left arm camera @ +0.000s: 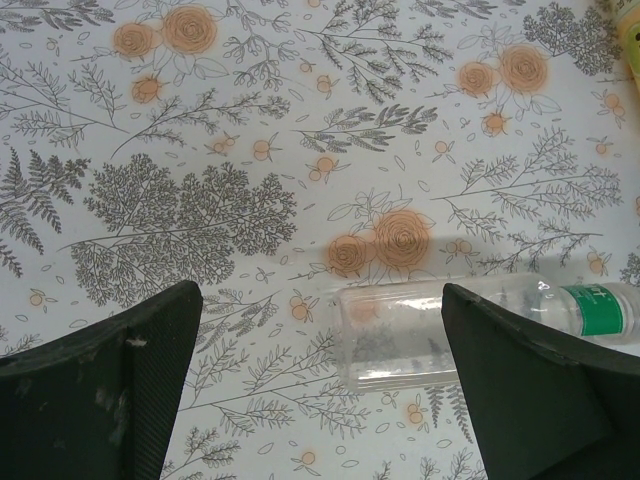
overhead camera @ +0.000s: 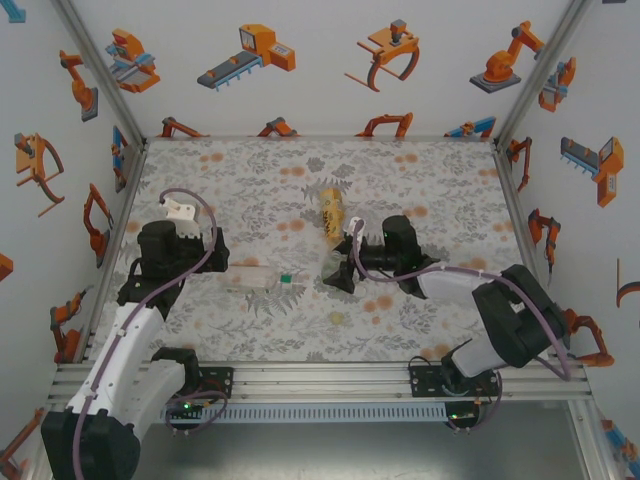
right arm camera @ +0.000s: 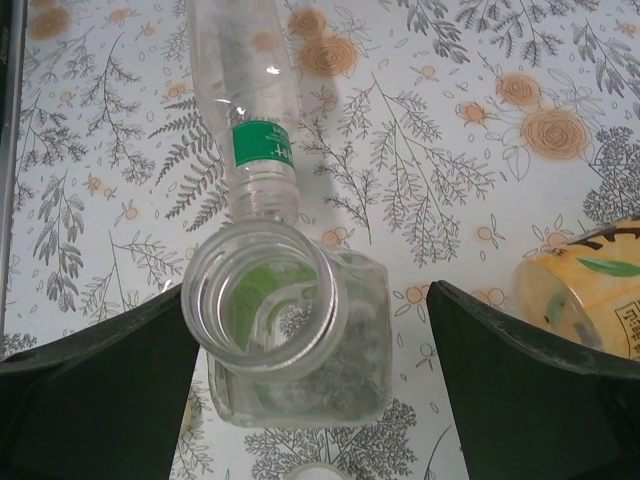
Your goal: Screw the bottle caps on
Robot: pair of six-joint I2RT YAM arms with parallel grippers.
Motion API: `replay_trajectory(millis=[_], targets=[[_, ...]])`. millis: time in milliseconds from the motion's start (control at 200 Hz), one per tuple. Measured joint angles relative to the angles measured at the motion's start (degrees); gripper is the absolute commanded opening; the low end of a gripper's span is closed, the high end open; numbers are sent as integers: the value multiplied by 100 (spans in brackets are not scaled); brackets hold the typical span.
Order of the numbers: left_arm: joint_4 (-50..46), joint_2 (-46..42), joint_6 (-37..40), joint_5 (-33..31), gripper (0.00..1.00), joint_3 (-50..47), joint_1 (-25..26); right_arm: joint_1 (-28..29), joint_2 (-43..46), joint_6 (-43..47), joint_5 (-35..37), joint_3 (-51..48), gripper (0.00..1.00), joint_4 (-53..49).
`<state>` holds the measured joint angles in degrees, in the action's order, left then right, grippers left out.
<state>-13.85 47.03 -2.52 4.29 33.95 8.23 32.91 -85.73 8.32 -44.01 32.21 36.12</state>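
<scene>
Necks first: found none of those in view capped. Spotted one pale cap [overhead camera: 338, 318] loose on the table [overhead camera: 250, 335], toward the near edge and apart from both arms. Found the short greenish bottle [right arm camera: 300, 370] upright, mouth open, between the fingers of the right end effector [right arm camera: 312, 300]. Saw those fingers spread, with a gap on the amber bottle's side, so released rather than grasping. Noted the clear bottle [right arm camera: 235, 70] on its side just beyond, bare neck pointing toward the short one, and the amber bottle [right arm camera: 590, 290] lying off to the side. Found the left end effector [left arm camera: 320, 330] wide open and empty over the clear bottle's base. Judged the step in hand as securing the short bottle before capping. Judged the next move to call for closing on its body, keeping it upright, then fetching a matching cap with the other arm.
</scene>
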Motion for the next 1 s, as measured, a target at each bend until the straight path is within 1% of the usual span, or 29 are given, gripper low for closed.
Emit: replay_trajectory(millis=[100,205,355,466,551,686,816,996], targets=[[0,22,0,-2,97,0,0,94,-85,-94,122,-57,81,240],[0,26,0,-4,97,0,7,151,-109,-149,271,-160,78,457],[0,26,0,-7,97,0,20,160,-109,-256,409,-256,69,726],[-4,26,-2,-33,97,0,44,164,-109,-323,466,-264,65,881],[-33,42,-2,-83,97,0,44,179,-109,-389,468,-289,58,964],[-120,109,0,-50,97,0,52,225,-90,-470,466,-315,51,990],[-155,127,2,212,97,0,66,256,66,-560,466,-382,48,981],[-114,11,-26,1012,98,0,74,286,723,-684,501,-411,47,721]])
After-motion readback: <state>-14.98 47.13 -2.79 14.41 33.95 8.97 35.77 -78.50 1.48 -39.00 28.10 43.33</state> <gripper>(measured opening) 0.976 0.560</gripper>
